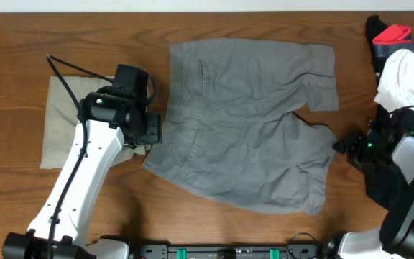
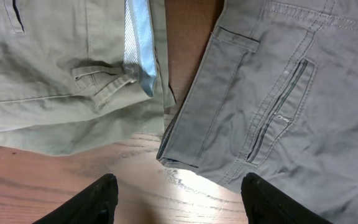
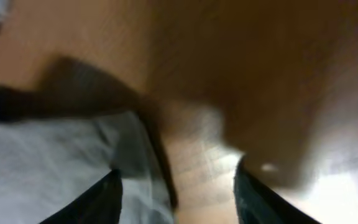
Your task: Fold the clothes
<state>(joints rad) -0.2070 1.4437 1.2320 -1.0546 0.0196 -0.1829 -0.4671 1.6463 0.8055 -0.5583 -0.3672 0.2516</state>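
The grey shorts [image 1: 250,122] lie spread flat in the middle of the table, waistband to the left. The khaki shorts [image 1: 63,122] lie folded at the left, partly under my left arm. My left gripper [image 1: 153,133] is open and empty, high over the gap between the two. The left wrist view shows the khaki shorts [image 2: 55,81] with pale lining on the left, the grey shorts [image 2: 291,93] with a pocket on the right, and open fingers [image 2: 176,199] over bare wood. My right gripper [image 1: 343,147] is open and empty beside the grey shorts' right leg hem. The blurred right wrist view shows the open fingers [image 3: 176,199] and grey cloth [image 3: 48,168].
A pile of other garments in red, black and white [image 1: 401,65] lies at the far right edge, next to my right arm. The wooden table [image 1: 157,216] shows bare in front of the shorts. A black cable [image 1: 70,68] loops over the khaki shorts.
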